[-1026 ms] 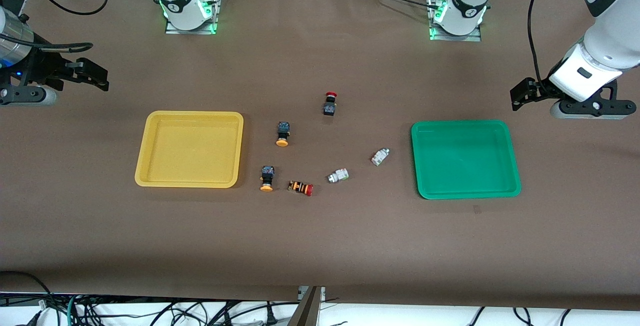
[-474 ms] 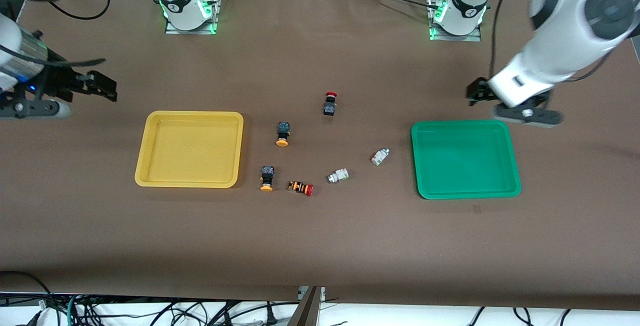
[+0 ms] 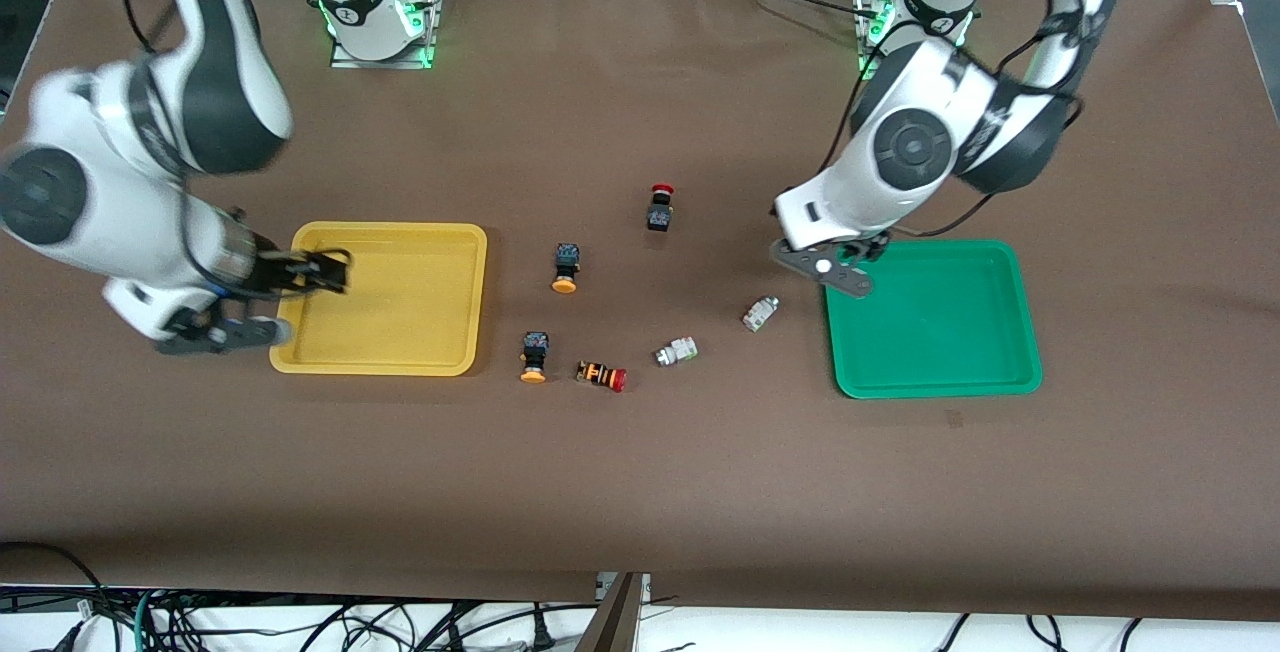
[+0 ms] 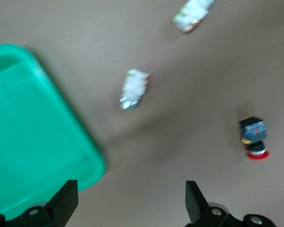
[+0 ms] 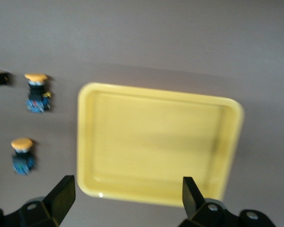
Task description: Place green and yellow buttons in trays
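The yellow tray (image 3: 300, 332) and the green tray (image 3: 1000, 372) lie on the brown table. Between them lie two yellow-capped black buttons (image 3: 565, 267) (image 3: 534, 357) and two whitish-green buttons (image 3: 760, 313) (image 3: 677, 351). My left gripper (image 3: 835, 262) is open and empty, up over the green tray's corner nearest the buttons; its wrist view shows the tray (image 4: 33, 142) and both whitish-green buttons (image 4: 134, 88) (image 4: 193, 14). My right gripper (image 3: 315, 272) is open and empty over the yellow tray's end nearer the right arm; its wrist view shows the tray (image 5: 156, 142) and both yellow buttons (image 5: 36, 92) (image 5: 22, 155).
A black button with a red cap (image 3: 659, 207) lies farther from the front camera than the other buttons and shows in the left wrist view (image 4: 253, 137). An orange-and-black striped button with a red cap (image 3: 601, 375) lies beside the nearer yellow button.
Both arms have swung in from the table's ends, the left gripper to the green tray's corner and the right gripper to the yellow tray's edge. No button or tray has moved.
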Robot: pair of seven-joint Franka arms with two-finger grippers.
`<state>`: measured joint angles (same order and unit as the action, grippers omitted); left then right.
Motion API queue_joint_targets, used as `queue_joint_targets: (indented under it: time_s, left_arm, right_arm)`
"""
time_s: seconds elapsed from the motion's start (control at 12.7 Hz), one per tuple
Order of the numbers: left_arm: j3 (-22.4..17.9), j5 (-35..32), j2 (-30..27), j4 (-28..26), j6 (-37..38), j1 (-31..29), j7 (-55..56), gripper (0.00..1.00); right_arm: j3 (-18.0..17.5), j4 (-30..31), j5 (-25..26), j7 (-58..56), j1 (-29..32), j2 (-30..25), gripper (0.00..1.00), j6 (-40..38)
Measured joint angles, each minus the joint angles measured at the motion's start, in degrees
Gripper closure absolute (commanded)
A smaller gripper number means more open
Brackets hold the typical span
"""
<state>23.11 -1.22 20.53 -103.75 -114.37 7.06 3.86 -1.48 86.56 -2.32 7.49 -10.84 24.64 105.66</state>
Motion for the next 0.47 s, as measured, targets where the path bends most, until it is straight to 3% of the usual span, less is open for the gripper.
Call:
queue_joint_targets:
  time_s: [0.47]
  left_arm:
    - [0.6,-1.1,8.9,-0.1,-12.9,1.1,-14.8,0.00]
  right_arm:
    - [-0.2,-0.2,-0.4,17.5,-10.9,10.9,0.00,16.8]
